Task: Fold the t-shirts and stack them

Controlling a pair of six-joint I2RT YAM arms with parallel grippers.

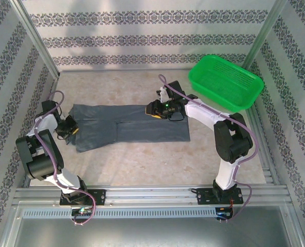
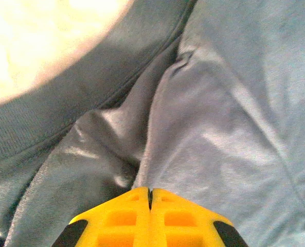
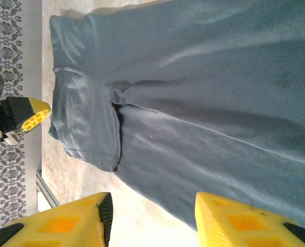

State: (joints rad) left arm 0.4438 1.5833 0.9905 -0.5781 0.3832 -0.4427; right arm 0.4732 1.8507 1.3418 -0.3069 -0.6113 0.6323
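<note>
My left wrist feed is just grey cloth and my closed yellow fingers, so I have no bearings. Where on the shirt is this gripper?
Observer: The left gripper is at the left end of the t-shirt, which lies stretched sideways across the table.
Operator: And the other arm?
Observer: The right gripper is above the t-shirt's far edge, a little right of its middle, jaws open and holding nothing.
Operator: Anything else on the table?
Observer: A green basket stands in the far right corner, apart from the t-shirt.
</note>
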